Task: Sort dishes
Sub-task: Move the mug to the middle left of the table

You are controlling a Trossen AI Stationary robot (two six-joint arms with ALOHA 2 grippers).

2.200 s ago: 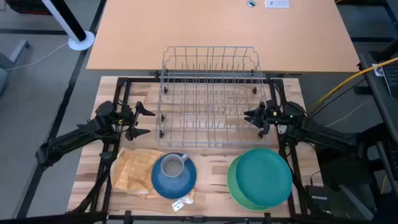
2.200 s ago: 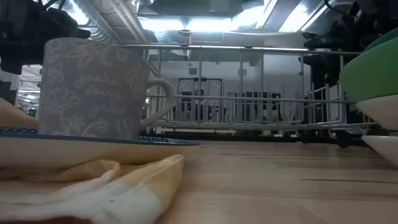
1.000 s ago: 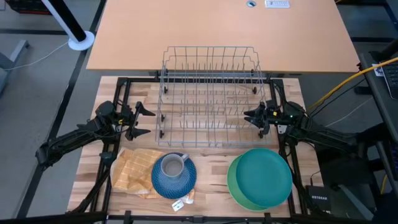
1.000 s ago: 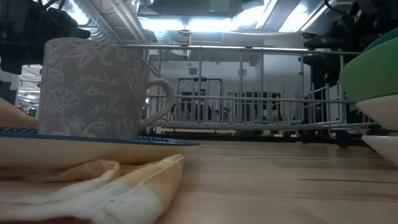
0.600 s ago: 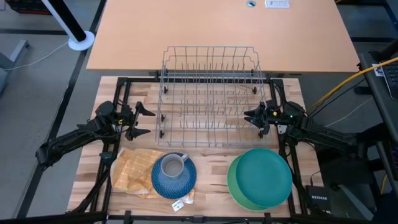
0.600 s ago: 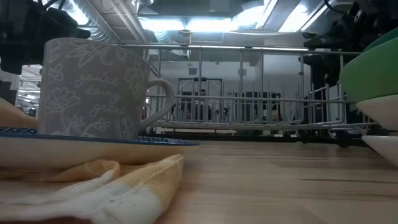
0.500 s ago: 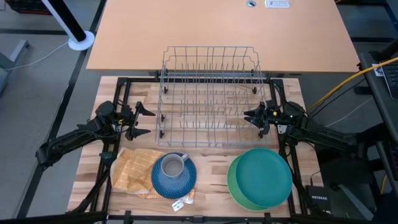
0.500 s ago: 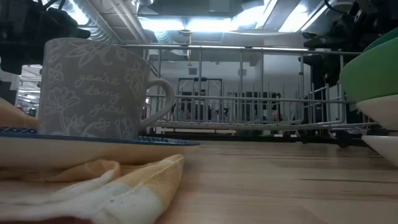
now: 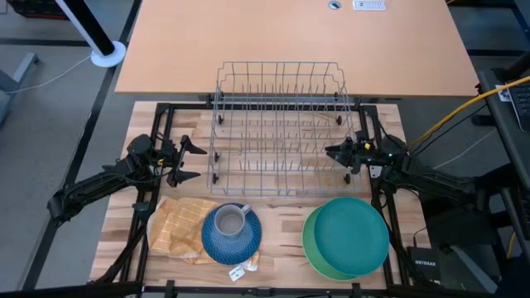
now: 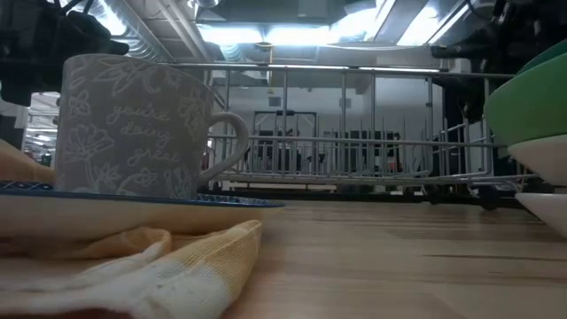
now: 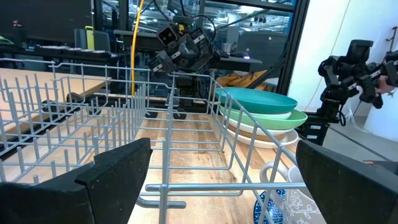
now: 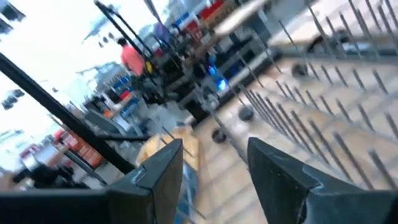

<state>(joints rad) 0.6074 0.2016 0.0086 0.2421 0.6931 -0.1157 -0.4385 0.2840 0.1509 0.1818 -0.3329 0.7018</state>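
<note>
Beside the rack's right end: right end effector [image 9: 338,153], fingers apart, holding nothing.
Left end effector [image 9: 192,161]: wide open, empty, by the wire rack [image 9: 280,124] left end.
Grey mug [image 9: 228,220]: on blue plate [image 9: 232,235], near table [image 9: 281,228] front.
Teal plate [image 9: 350,233]: tops right stack.

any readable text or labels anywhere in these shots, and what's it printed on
"you're doing great": white cursive on the side of the grey mug, among flower outlines; the last word is partly hard to make out.
"NETGEAR": on the small black box at the table's right edge, tiny and only just legible.
Unreadable: the white label at the far edge of the tan tabletop, and the small tag beside the blue plate.
</note>
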